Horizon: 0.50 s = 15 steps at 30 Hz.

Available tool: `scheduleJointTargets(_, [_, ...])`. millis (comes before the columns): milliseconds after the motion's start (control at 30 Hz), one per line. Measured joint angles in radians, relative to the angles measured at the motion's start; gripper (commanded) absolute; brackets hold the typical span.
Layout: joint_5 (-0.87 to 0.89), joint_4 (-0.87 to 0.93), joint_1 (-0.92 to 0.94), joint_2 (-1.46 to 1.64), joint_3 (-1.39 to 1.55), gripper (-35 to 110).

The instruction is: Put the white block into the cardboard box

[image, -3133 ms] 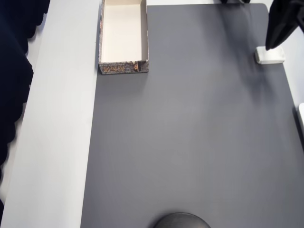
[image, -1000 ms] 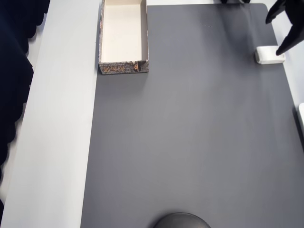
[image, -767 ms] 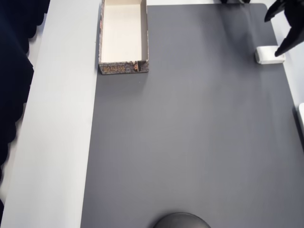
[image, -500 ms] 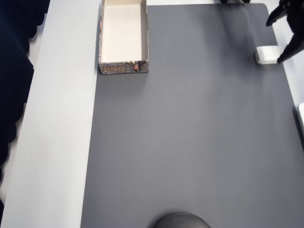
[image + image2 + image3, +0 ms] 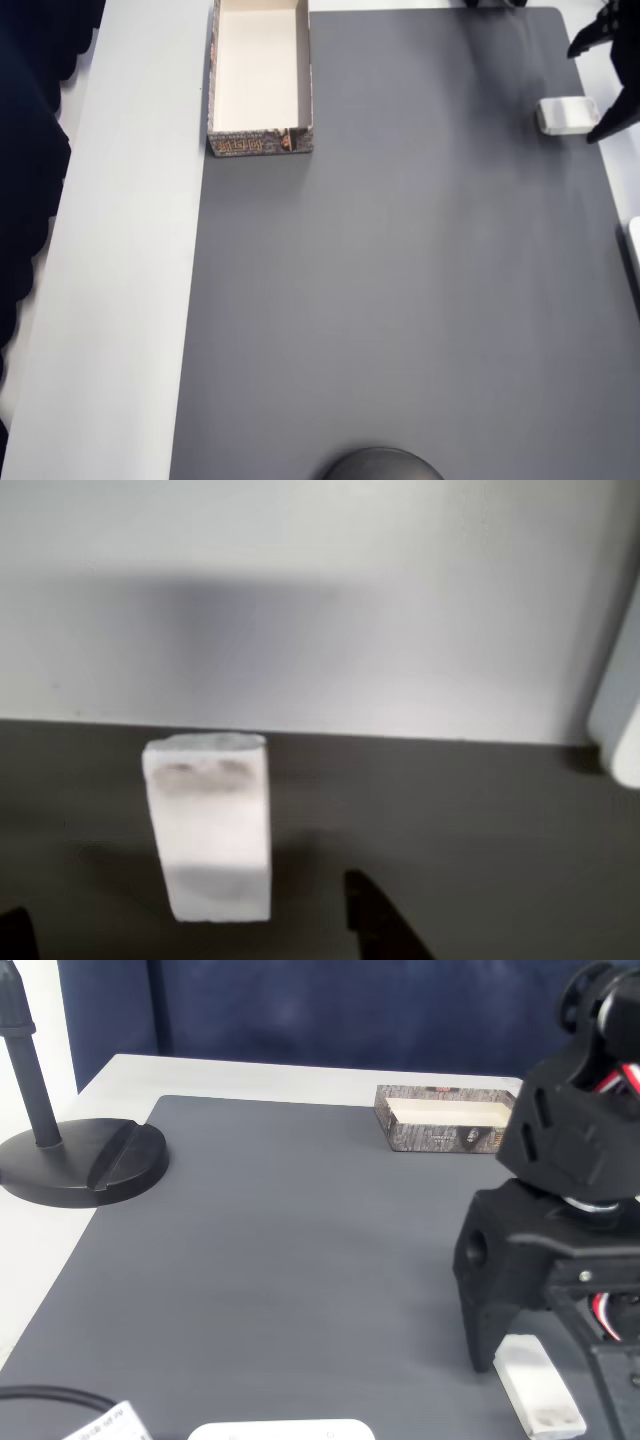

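A smooth grey mat (image 5: pixel 400 280) carries the small white block (image 5: pixel 566 115) at its edge, between the wide-open gripper (image 5: pixel 602 88) fingers, holding nothing

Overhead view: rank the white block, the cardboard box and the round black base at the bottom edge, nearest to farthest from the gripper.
1. The white block: at the mat's right edge, between the open fingers of the gripper.
2. The cardboard box: top left, across the mat.
3. The round black base: bottom edge, farthest, though not by a wide margin over the box.
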Motion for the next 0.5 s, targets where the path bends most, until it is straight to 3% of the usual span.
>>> scheduleJointTargets(500, [-0.041, 0.000, 0.021, 0.000, 0.061, 42])
